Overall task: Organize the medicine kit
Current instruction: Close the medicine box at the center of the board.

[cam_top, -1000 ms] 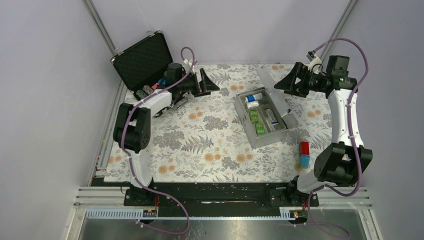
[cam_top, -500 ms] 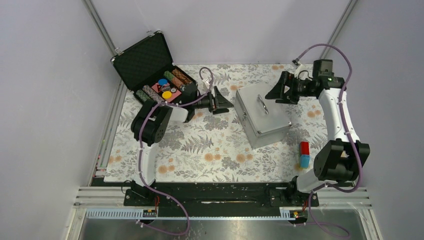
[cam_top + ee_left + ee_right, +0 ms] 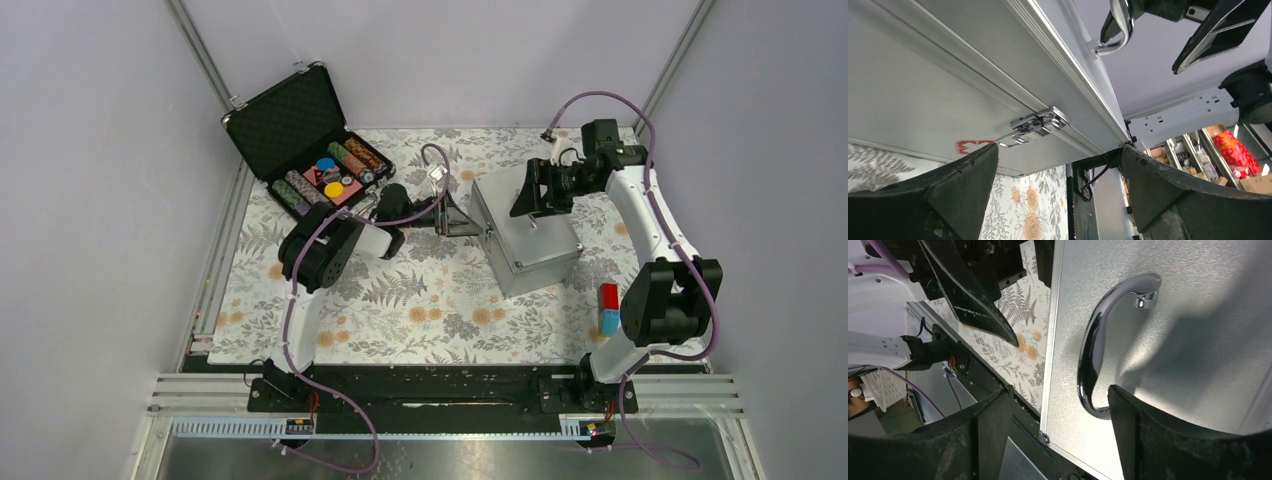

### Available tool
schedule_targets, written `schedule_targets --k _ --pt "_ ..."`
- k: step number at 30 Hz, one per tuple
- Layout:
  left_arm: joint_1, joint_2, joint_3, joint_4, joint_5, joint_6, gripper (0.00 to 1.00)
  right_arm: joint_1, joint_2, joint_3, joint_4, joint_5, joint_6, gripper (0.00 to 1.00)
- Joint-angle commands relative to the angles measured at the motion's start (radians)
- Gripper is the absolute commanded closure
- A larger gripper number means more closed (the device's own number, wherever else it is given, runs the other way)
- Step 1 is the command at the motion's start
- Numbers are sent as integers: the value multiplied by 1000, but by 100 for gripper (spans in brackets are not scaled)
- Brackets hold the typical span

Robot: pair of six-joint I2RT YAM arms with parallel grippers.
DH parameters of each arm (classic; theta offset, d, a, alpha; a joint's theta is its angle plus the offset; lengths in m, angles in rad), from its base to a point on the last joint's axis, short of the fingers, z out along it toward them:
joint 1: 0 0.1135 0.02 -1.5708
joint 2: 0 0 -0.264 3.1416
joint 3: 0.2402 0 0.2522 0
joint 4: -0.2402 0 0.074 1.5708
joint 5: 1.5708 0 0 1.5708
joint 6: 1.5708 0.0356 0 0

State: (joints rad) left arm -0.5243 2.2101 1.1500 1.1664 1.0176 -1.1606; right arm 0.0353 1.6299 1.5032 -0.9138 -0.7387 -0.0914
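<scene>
Grey medicine kit shut, left end effector, right end effector both spread, chip case nearby

Medicine kit on table, chip case far left, small item near right

even soft light, blurred near wrist foregrounds

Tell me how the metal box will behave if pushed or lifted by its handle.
The box looks like rigid sheet metal, so it probably will not flex. Flat-based, it should slide rather than roll. The polished, curved handle may be slippery to grip.
</scene>
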Motion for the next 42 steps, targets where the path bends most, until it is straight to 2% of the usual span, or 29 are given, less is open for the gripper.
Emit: schedule_targets --k 1,13,29,37,42 --pt "-41 29 4 147 49 30 8 21 13 34 -25 46 -25 24" --pt "-80 99 60 125 12 74 9 28 -7 -12 -40 74 -54 24" --pt "-64 88 115 165 6 -12 7 35 32 -20 -41 83 -64 23" --pt "-43 31 120 190 22 -62 8 39 55 -4 -41 92 -68 23" --pt "-43 -2 98 199 49 -71 14 43 69 -2 -40 94 -75 23"
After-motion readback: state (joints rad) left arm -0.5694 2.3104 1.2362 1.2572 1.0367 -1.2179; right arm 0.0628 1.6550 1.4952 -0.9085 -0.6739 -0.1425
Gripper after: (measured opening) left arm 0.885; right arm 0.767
